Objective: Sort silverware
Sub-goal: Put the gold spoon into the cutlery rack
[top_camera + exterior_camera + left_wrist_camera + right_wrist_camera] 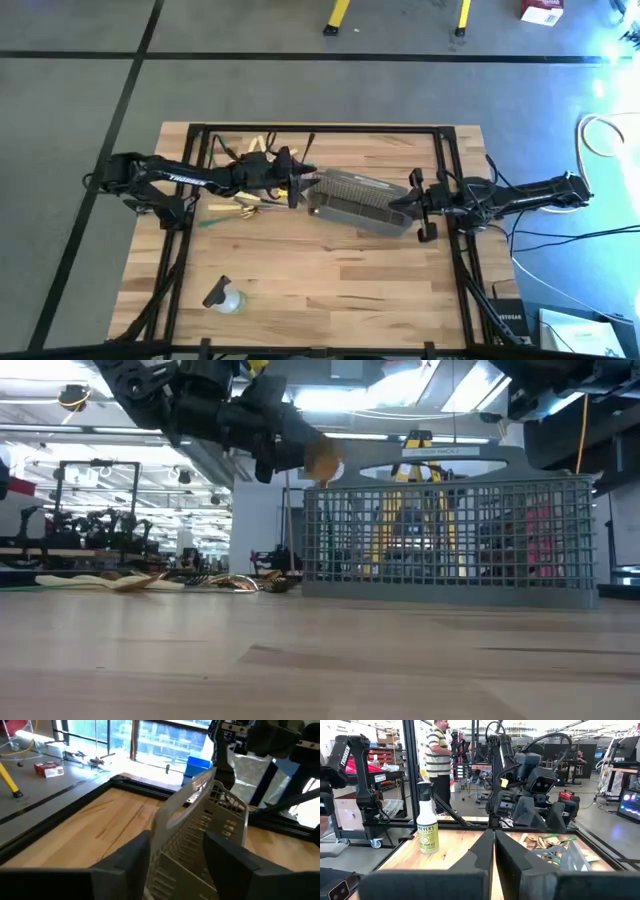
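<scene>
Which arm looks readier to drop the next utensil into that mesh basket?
Probably the left. Its gripper hangs at the basket's left end, carrying something tan, with the loose utensils beside it. The right gripper is closed at the basket's far end.

Pale wooden bench [330, 280] with visible plank grain and a smooth, faintly shiny surface. Grey open-grid basket [362, 200], matt. Tan utensils [232, 208] look like matt wood. Clear plastic spray bottle [427, 826] with a glossy paper label. Black matt frame rails [320, 128].
</scene>
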Robot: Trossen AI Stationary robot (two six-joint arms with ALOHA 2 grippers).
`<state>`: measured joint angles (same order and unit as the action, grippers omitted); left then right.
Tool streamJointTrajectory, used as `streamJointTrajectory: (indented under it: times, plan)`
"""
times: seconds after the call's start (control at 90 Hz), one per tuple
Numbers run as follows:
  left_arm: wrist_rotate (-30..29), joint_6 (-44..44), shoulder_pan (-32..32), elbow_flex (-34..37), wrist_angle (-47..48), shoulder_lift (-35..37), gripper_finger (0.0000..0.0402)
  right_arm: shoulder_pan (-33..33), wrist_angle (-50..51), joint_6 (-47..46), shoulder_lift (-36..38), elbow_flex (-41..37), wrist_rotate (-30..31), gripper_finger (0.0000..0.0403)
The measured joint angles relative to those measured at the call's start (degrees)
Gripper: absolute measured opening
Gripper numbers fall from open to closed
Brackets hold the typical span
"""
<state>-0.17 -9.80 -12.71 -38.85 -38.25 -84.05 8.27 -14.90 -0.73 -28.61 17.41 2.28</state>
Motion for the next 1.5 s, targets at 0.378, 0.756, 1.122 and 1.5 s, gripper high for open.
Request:
streamJointTrajectory:
  times: [0.378,0.756,1.122,1.5]
  plan:
    - [2.53,2.52,-6.84,-0.04,4.86,3.20,0.0167,0.00,0.21,-0.35,-0.01,0.00,-1.92,0.0000]
    - [-1.34,10.38,-16.23,-1.69,44.84,8.64,0.0166,-0.02,1.60,-0.33,-0.01,-0.02,-1.85,0.0000]
    - [-10.91,13.72,-18.47,-1.77,58.72,8.02,0.0166,-0.02,1.40,-0.74,-0.01,-0.02,-1.36,0.0000]
    - [-13.98,13.48,-20.82,-1.77,65.26,5.62,0.0165,-0.02,1.40,-0.50,-0.08,-0.02,-1.33,0.0000]
